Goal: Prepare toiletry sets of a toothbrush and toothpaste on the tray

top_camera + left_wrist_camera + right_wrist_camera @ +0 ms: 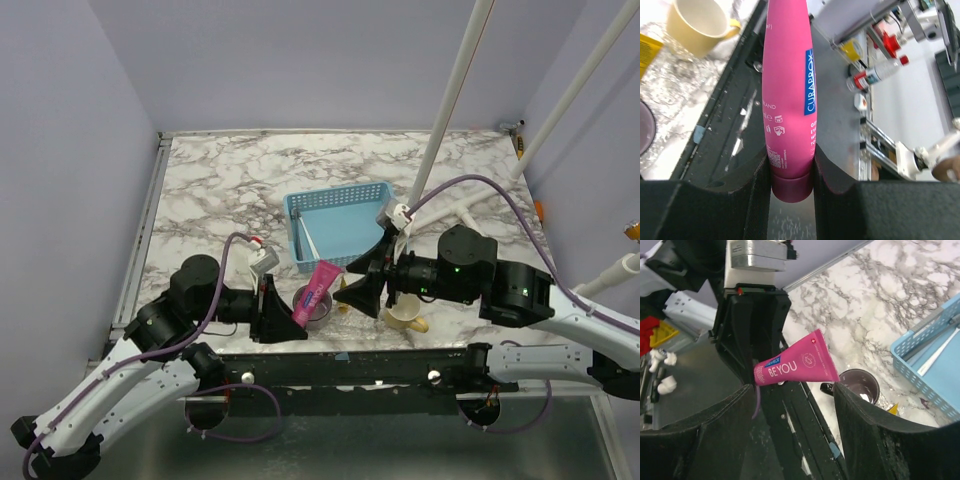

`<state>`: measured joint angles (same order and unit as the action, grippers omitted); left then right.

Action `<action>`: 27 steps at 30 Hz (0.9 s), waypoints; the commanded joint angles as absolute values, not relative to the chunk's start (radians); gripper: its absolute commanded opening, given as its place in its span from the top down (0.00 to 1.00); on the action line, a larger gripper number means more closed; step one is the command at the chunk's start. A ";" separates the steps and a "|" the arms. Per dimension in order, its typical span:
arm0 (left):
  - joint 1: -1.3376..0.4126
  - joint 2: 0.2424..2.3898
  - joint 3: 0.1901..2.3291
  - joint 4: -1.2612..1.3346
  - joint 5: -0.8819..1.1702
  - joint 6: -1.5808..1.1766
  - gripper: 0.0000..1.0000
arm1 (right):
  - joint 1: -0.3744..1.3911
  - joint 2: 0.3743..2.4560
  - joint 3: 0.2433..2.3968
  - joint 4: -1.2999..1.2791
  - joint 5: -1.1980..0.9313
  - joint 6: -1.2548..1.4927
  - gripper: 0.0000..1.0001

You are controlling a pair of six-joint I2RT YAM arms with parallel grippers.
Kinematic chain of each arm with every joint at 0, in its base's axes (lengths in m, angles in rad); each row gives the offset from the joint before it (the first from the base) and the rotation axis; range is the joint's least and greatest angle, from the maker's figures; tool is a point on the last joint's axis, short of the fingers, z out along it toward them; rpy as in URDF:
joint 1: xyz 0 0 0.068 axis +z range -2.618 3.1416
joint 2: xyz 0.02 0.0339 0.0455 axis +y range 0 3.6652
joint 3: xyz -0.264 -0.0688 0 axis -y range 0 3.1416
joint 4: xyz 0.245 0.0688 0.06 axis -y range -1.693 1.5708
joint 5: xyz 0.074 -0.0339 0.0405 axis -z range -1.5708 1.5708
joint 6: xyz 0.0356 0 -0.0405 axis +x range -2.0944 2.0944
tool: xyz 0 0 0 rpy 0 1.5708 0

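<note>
The left claw (792, 170) is pressed onto the cap end of the pink tube (787, 90), which is pinched between both pads and held clear of the table (220, 190), its flat crimped end pointing up and toward the right arm. The right claw (792, 390) is spread wide and is aimed at that free end, with one finger seen on either side of the tube in the right wrist view and neither one touching it. The purple mug (312, 305) is seen just beneath the tube and the cream mug (403, 317) under the right arm, both at the near edge. Further back, the tray (336, 194) is set mid-table with a toothbrush (312, 243) lying inside it. A handover of the tube from left to right appears to be in hand, so that the tube can be laid by the toothbrush. For the next move, the right jaws would need to be brought around the flat end and closed before the left grip is let go, and the soft body should not be squeezed hard.
</note>
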<state>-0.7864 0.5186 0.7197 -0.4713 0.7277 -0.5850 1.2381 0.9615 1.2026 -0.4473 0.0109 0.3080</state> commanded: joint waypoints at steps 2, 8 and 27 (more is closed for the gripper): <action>-0.782 0.478 0.691 -0.477 0.945 -0.534 1.00 | 1.245 0.950 1.256 -0.578 -0.156 0.220 0.32; -0.785 0.445 0.681 -0.525 1.015 -0.482 1.00 | 1.246 0.976 1.273 -0.598 -0.247 0.195 0.32; -0.825 0.420 0.669 -0.560 1.024 -0.436 1.00 | 1.246 1.104 1.243 -0.433 -0.491 0.246 0.48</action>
<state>-0.8154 0.4355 0.6720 -0.5724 0.9993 -0.4614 1.2381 1.0859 1.2537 -0.4866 -0.4145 0.2287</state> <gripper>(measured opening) 0.321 0.553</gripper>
